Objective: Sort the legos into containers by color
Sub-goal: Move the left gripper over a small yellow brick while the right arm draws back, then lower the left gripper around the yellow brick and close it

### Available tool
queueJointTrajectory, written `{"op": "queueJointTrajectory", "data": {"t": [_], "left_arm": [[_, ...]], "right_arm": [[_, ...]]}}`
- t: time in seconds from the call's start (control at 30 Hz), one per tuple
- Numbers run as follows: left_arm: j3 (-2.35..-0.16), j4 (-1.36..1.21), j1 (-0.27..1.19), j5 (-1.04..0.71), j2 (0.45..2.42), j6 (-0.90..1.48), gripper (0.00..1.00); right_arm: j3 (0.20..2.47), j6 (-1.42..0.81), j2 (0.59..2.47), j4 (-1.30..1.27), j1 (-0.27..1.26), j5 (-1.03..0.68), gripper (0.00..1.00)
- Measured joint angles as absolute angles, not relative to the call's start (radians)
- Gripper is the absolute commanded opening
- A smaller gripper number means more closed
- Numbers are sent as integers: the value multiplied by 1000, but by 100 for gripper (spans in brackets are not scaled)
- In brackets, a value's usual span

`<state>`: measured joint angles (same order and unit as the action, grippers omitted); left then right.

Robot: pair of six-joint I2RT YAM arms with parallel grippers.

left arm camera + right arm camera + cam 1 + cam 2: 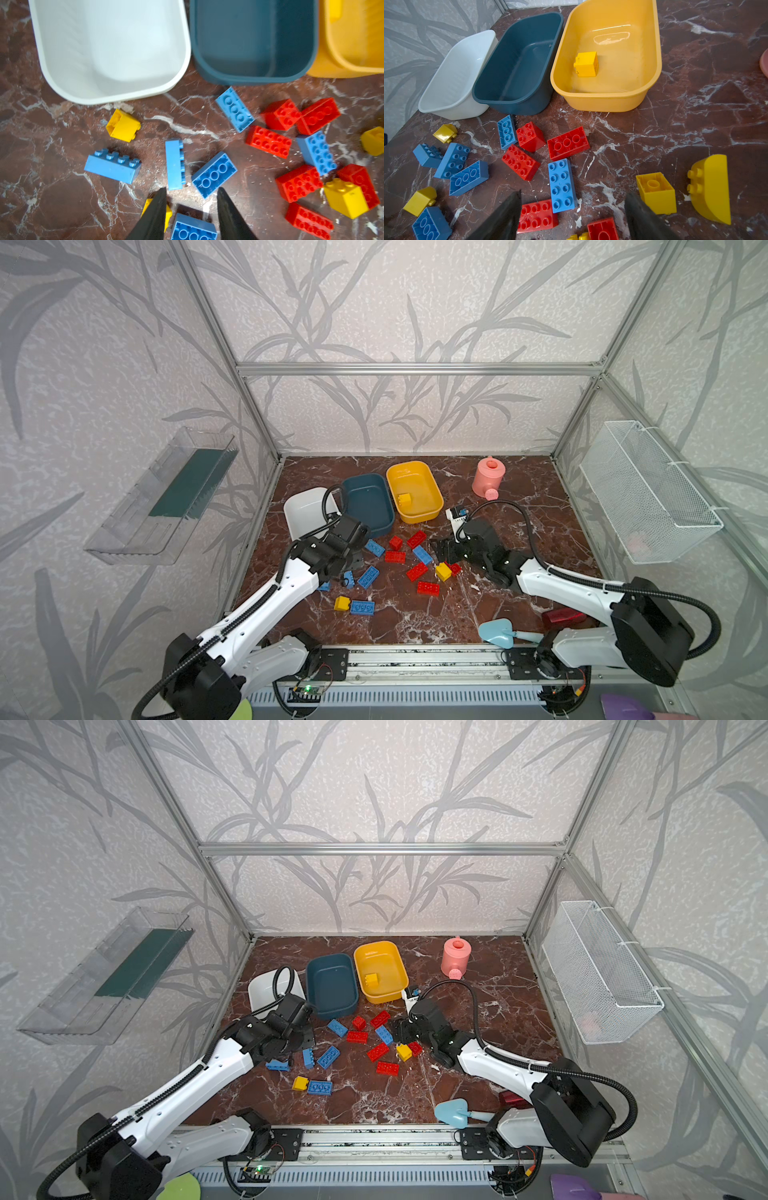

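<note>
On the left of the surface (415,626), I hold the left gripper (192,190) over the blue legos (214,174); its fingers stand narrow, gapped, holding nothing. Behind them the white tub (307,510) and the teal tub (368,506) are empty; the yellow tub (424,485) contains one yellow brick (404,499). All other legos lie loose in front of the tubs. On the right, the right gripper (573,193) hovers over red bricks (539,216), fingers wide and empty. I judge the sort barely begun. Next move: lower the left fingers astride one blue brick, close, then carry it to the teal tub.
</note>
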<state>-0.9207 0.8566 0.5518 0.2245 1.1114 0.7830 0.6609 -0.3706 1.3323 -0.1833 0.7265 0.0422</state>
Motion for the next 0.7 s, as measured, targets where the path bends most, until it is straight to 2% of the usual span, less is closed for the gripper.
{"op": "queueJointTrajectory", "data": {"t": [0.07,0.2,0.3,0.53,0.7], "left_arm": [[-961,863,552,226,1147,778,48],[-960,895,552,212,1191,781,64],[-902,919,552,191,1154,791,70],[-708,949,585,124,953,852,72],[-591,926,620,100,943,919,71]], "right_arm": [[657,-371,1324,-183,727,41,79],[649,-371,1309,-183,727,40,79],[648,-371,1306,-183,727,38,79],[648,-373,1306,-183,727,32,79],[648,-374,1309,-183,727,25,79]]}}
